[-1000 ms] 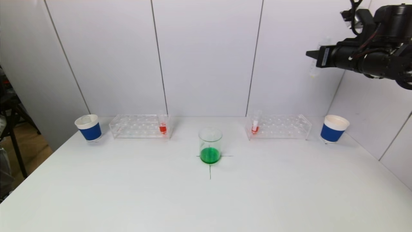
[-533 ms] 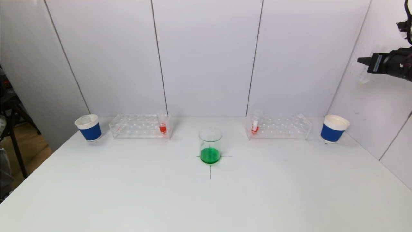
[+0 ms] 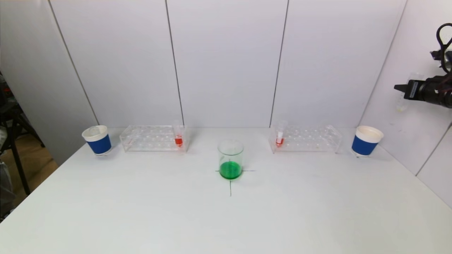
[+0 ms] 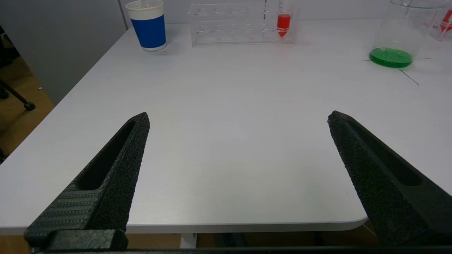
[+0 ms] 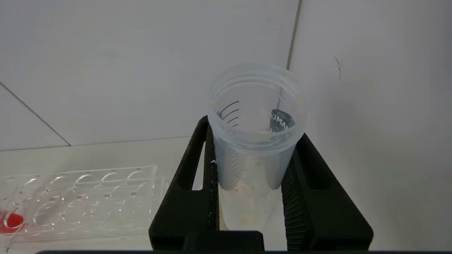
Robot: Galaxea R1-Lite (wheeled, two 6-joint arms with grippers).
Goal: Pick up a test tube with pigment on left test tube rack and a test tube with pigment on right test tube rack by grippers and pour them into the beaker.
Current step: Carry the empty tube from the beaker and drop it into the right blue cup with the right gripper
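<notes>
Left wrist view: left gripper [image 4: 238, 118] spread wide, empty, at near table [image 3: 141, 218] edge. Beaker [image 3: 231, 159], green liquid, table centre. Right gripper [image 5: 249, 165], high at 2 o'clock above blue cup [image 3: 366, 140], pinches empty test tube [image 5: 255, 141]. Keep tube upright; lower straight into cup. Red tubes [image 3: 178, 135] [image 3: 280, 134] in racks at 11 and 1 o'clock.

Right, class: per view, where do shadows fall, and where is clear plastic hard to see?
Head view: the beaker casts a soft shadow rightward on the table; the empty tube in the right gripper nearly blends into the wall. Left wrist view: even light below the open left gripper. Right wrist view: the tube darkens the wall beside it.
</notes>
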